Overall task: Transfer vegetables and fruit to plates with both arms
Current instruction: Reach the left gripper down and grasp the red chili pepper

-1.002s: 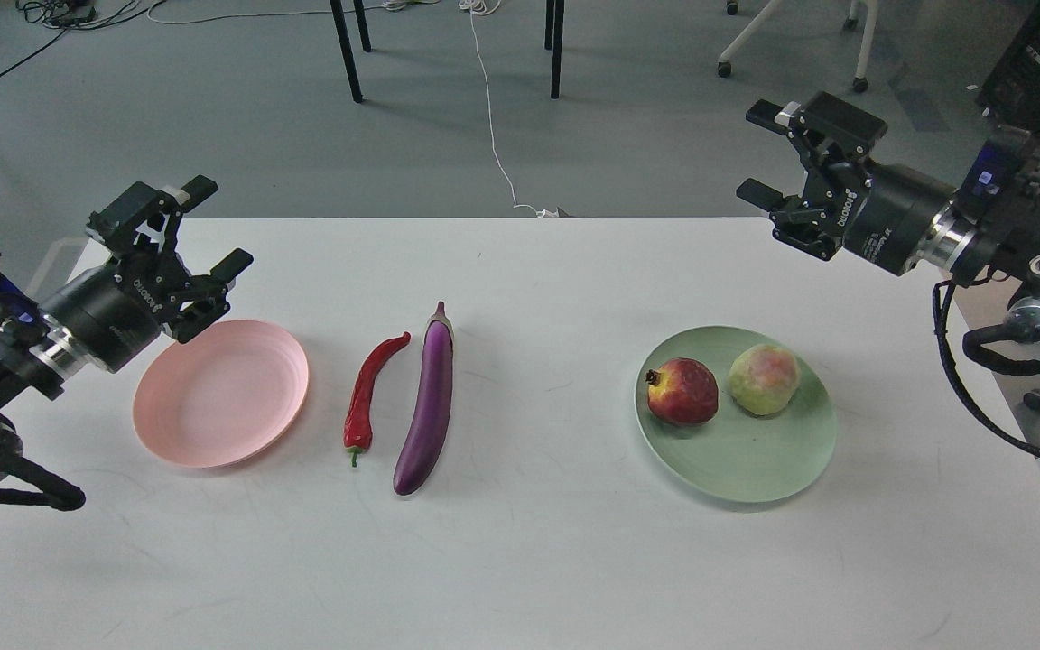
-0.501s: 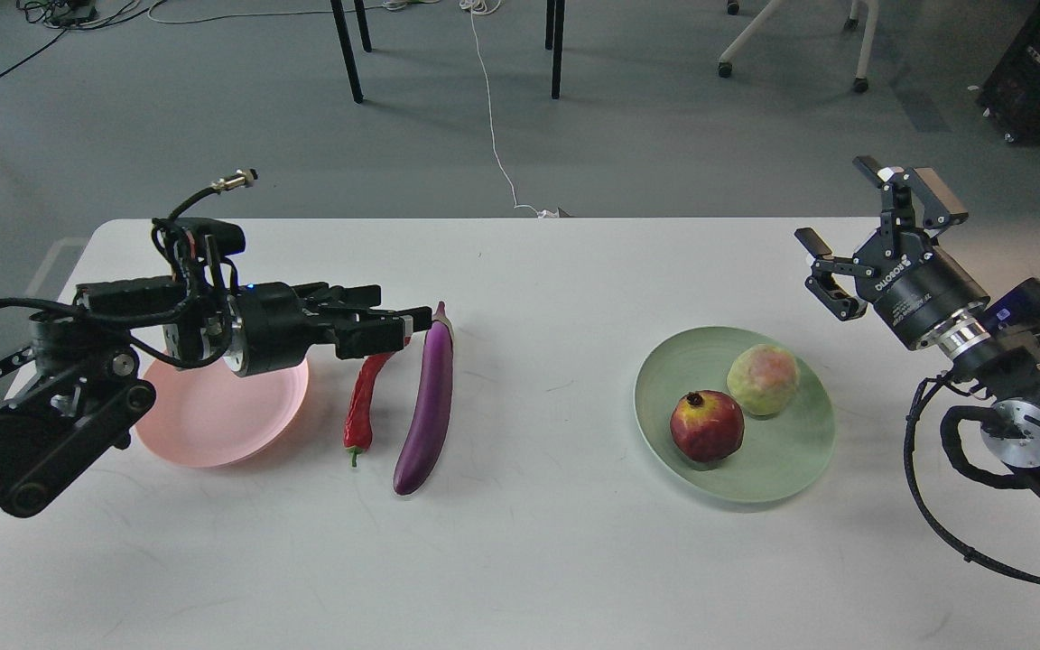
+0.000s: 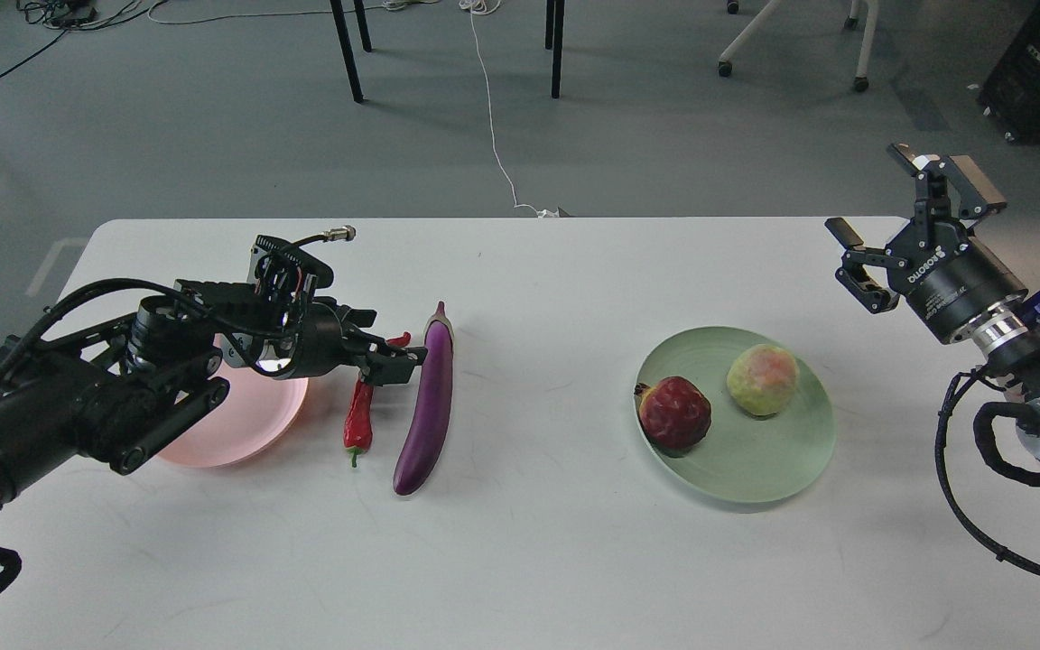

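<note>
The white table (image 3: 538, 560) fills most of the head view. The left arm (image 3: 78, 406) lies low across its left side, covering much of the light pink plate (image 3: 249, 424). The right arm (image 3: 1016, 352) rises at the table's right edge. The mint green plate (image 3: 773, 460) sits right of centre and holds both fruits — the dark red pomegranate (image 3: 674, 413) near its left rim and the yellow-green fruit (image 3: 762, 379) toward the back, close but apart.

The purple eggplant (image 3: 428, 406) lies lengthwise near the table's middle, stem end away from the robot. Just to its left lies the red chili pepper (image 3: 359, 420).

The left gripper (image 3: 389, 354) is down at the chili's upper part, fingers on either side of it; whether they press it cannot be told. The right gripper (image 3: 890, 217) hangs in the air beyond the green plate — jaws spread wide, holding nothing.
</note>
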Action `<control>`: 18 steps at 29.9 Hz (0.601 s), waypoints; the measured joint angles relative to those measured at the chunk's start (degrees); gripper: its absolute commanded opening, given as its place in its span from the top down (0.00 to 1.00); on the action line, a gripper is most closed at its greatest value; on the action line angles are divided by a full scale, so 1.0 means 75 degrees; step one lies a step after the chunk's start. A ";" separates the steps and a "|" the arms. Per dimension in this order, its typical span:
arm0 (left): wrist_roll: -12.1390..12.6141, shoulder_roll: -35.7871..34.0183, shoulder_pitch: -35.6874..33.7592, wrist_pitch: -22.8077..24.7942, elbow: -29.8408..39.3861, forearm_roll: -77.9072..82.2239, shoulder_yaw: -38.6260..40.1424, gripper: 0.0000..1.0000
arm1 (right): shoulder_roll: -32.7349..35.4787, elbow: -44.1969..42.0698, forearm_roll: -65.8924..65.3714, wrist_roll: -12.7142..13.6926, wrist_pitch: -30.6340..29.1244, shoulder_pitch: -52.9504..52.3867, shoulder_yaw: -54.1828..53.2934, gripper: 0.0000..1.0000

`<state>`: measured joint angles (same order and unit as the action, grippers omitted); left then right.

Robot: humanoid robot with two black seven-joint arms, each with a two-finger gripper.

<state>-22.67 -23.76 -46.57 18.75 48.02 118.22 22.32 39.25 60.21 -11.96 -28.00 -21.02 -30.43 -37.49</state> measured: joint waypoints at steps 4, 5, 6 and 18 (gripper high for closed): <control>0.0010 -0.0042 0.0064 -0.0006 -0.0097 0.0197 -0.0080 0.20 | 0.0004 0.0000 0.0000 0.0000 0.0000 0.0023 -0.0005 0.02; 0.0010 -0.0051 0.0072 -0.0006 -0.0109 0.0235 -0.0124 0.26 | 0.0005 0.0000 0.0000 0.0000 0.0000 0.0024 -0.0005 0.02; 0.0010 -0.0059 0.0076 -0.0006 -0.0116 0.0257 -0.0168 0.31 | 0.0005 0.0000 0.0000 0.0000 0.0000 0.0025 -0.0005 0.02; 0.0009 -0.0058 0.0172 0.0008 -0.0122 0.0294 -0.0246 0.91 | 0.0004 0.0000 0.0000 0.0000 0.0001 0.0040 -0.0006 0.02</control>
<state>-22.60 -24.20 -45.28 18.81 47.11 120.43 20.47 39.29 60.21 -11.96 -28.00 -21.01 -30.13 -37.54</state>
